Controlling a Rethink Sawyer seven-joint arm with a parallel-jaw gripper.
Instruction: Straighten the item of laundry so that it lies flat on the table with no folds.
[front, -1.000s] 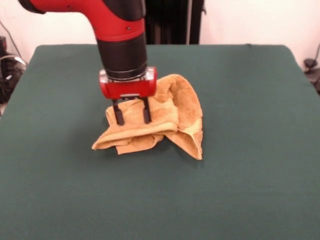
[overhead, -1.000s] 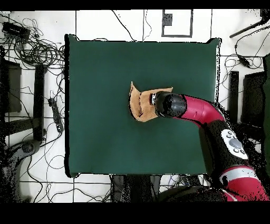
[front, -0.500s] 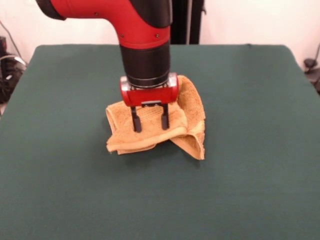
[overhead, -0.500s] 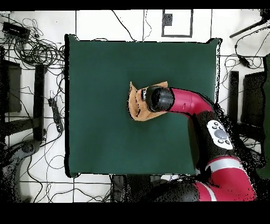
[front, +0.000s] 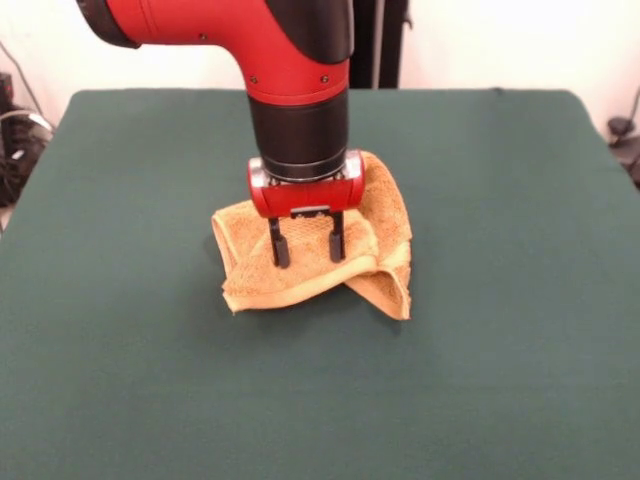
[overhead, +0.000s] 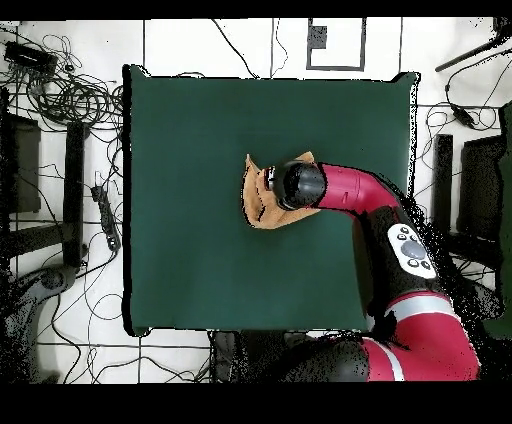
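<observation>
The item of laundry, a mustard-yellow towel (front: 385, 225), lies crumpled and folded over itself near the middle of the dark green table (front: 500, 320). My gripper (front: 308, 252) points straight down over the towel's left half, open, with both dark fingertips resting on or just above the upper fold. A folded edge runs along the front below the fingers, and one corner hangs toward the front right. In the overhead view the towel (overhead: 255, 200) sticks out to the left from under the arm's wrist (overhead: 298, 185), which hides the gripper.
Green cloth stretches wide on every side of the towel. Cables and dark equipment (overhead: 60, 95) lie on the floor beyond the table's edges (overhead: 128, 200).
My gripper has moved right across the towel. The towel's left flap has been drawn in with it, so the pile is more compact.
</observation>
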